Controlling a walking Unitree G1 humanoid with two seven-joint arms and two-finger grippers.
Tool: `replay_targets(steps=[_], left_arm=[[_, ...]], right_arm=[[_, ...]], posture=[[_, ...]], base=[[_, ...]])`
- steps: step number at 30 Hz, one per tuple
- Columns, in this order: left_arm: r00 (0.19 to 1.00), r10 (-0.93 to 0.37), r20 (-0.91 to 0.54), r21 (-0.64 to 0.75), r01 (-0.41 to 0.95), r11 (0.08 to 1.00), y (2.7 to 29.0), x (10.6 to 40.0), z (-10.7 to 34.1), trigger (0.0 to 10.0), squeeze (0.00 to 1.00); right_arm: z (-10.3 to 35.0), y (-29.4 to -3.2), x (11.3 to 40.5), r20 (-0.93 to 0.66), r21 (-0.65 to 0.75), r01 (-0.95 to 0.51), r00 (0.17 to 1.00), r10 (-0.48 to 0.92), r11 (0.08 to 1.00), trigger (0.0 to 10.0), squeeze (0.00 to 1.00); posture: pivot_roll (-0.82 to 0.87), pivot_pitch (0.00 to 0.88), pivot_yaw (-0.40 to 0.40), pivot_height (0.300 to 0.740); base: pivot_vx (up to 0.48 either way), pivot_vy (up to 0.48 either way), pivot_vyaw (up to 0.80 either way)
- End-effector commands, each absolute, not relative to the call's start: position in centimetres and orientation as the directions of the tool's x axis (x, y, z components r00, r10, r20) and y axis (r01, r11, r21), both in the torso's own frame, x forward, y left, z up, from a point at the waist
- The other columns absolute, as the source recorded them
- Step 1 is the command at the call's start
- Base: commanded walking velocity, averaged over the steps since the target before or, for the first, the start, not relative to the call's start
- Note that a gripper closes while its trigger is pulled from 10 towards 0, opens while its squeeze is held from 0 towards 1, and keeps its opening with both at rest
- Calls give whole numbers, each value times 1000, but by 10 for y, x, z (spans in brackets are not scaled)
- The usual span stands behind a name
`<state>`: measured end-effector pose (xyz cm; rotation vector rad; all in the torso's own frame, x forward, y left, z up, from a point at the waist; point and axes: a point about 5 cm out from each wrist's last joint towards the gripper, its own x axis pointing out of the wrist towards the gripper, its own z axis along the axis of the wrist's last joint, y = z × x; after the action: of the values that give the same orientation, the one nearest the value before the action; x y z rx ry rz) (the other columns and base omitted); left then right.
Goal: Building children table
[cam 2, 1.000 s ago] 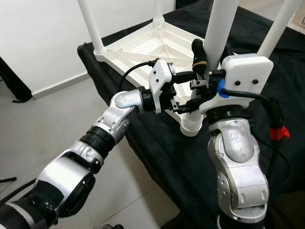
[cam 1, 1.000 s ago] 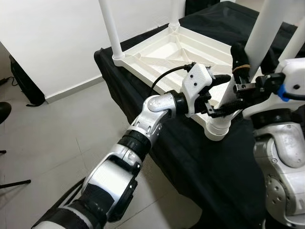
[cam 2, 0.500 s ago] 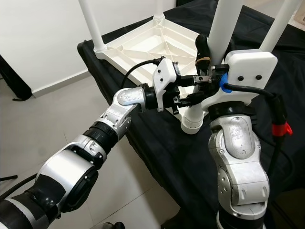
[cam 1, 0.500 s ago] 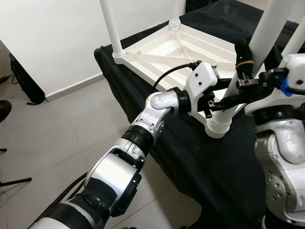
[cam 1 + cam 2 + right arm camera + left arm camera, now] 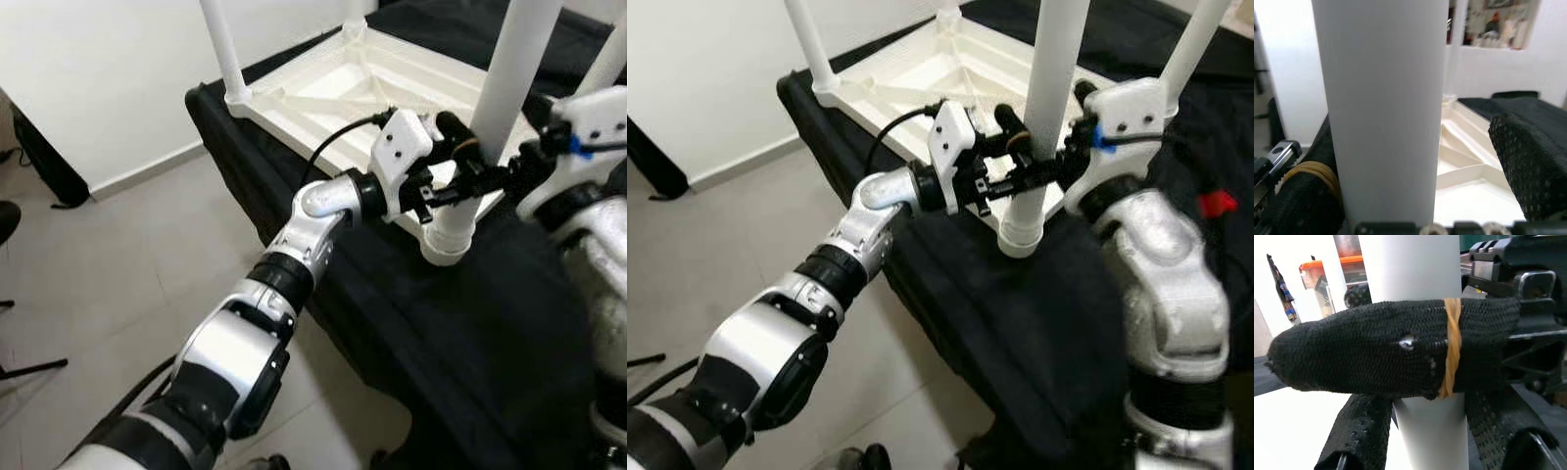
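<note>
children table (image 5: 392,83) upside down on black tabletop (image 5: 490,323) | near leg (image 5: 495,117) clasped by left claw (image 5: 453,186), right claw (image 5: 1043,166) open around it | step: seating leg in corner socket | next: press down, twist home.

white plastic, black cloth, silver arms

the upturned tabletop (image 5: 333,83) is showing plain white, ribs and all, and the near leg (image 5: 1043,108) and the other legs (image 5: 221,44) are showing the same smooth white. the cloth (image 5: 441,323) under them is lying solid black. both arms are gleaming silver with black joint rings; the left wrist housing (image 5: 395,157) is showing white, as is the right one (image 5: 1122,122), which is carrying a small blue tab (image 5: 1098,136). a red clip (image 5: 1213,204) is sitting on the right arm's black cable. the gripper fingers (image 5: 1376,352) are wearing black knitted covers, one banded by a tan rubber band (image 5: 1449,347). the floor (image 5: 108,264) is looking pale grey, the wall (image 5: 108,69) white.
</note>
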<state>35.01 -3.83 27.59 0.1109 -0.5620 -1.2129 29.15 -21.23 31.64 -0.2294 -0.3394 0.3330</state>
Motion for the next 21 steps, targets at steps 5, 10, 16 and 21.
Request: replay_targets(steps=[5, 10, 16, 21], left_arm=[[253, -918, 304, 370, 857, 359, -29, 353, 259, 0, 0], [250, -919, 306, 372, 857, 357, -30, 353, 260, 0, 0], [247, -919, 308, 377, 855, 357, -30, 353, 261, 0, 0], [252, -917, 310, 376, 853, 362, -29, 353, 261, 0, 0]], right_arm=[[357, -245, 285, 337, -245, -403, 817, 467, 882, 10000, 0], [374, -252, 279, 338, -240, -544, 729, 595, 804, 10000, 0], [394, -258, 272, 297, -310, -673, 603, 741, 672, 10000, 0], [389, -253, 278, 211, -362, -695, 588, 781, 621, 10000, 0]], posture=[[-130, 188, 77, 740], [-130, 187, 77, 740], [-126, 182, 78, 740], [-121, 183, 77, 740]], base=[[0, 0, 0], [0, 0, 0], [0, 0, 0], [0, 0, 0]])
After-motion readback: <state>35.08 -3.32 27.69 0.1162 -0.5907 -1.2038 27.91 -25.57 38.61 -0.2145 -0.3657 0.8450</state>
